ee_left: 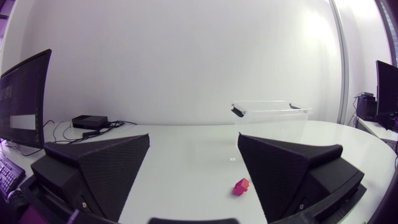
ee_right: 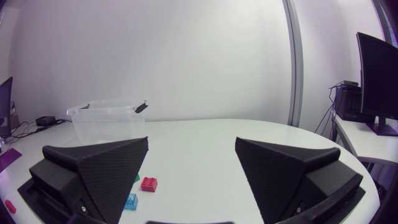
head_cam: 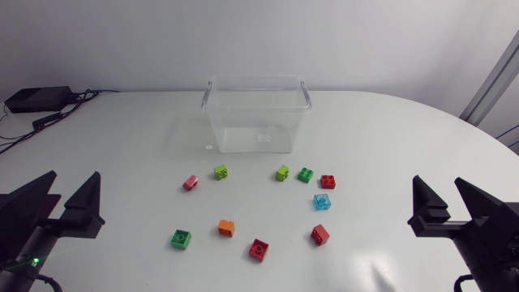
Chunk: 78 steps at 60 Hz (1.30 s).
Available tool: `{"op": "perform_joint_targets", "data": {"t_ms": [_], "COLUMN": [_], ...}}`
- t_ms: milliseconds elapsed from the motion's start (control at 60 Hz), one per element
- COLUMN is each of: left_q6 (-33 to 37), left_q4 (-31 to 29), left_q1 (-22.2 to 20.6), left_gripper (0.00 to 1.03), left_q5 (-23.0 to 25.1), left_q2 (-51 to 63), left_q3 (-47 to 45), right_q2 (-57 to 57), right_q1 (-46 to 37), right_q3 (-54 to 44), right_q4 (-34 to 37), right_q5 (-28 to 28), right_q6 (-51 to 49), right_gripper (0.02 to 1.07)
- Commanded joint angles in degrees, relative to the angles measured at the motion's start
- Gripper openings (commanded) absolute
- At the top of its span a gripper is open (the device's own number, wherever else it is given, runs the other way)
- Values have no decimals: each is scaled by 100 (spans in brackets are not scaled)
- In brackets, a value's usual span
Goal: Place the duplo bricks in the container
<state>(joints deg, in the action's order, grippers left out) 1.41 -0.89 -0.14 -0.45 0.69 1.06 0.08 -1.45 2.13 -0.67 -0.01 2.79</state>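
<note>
Start step: our L gripper [head_cam: 75,177], R gripper [head_cam: 438,182] spread wide, empty. Prob. nothing in container [head_cam: 217,122] (clear walls). Next we need L reach to pink brick [head_cam: 191,182], then pinch.

A white worktop [head_cam: 122,162] with a rounded far edge is seen. A black box [head_cam: 36,99] is set at its far left corner, and black cables [head_cam: 50,119] are laid beside the box along the worktop's left side. A small round mark [head_cam: 208,148] is seen on the surface, well apart from the box.
</note>
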Motion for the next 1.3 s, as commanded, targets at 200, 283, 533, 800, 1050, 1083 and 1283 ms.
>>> {"op": "perform_joint_targets", "data": {"t_ms": [200, 283, 533, 800, 1050, 1083, 1283], "left_q6": [-141, -141, -141, -132, -115, -115, -123], "left_q4": [36, 36, 36, 45, -140, -175, -544], "left_q1": [-47, -47, -56, -47, -47, -47, -118], "left_gripper": [99, 99, 99, 99, 99, 99, 97], "left_q5": [-8, -8, -8, -8, -8, -8, -8], "left_q2": [-139, -139, -139, -148, -148, -122, 625], "left_q3": [-97, -97, -97, -44, 290, 404, 1239], "right_q2": [-34, -34, -34, -52, -34, -34, 370], "right_q1": [22, 22, 22, 22, 75, 101, 242], "right_q3": [-213, -213, -213, -213, 33, 95, 754], "right_q4": [119, 119, 111, 49, 49, 67, 357], "right_q5": [-16, -25, -16, -16, -16, -16, -16], "right_q6": [73, 73, 64, 11, -15, -15, -15], "right_gripper": [103, 103, 103, 103, 103, 103, 103]}}
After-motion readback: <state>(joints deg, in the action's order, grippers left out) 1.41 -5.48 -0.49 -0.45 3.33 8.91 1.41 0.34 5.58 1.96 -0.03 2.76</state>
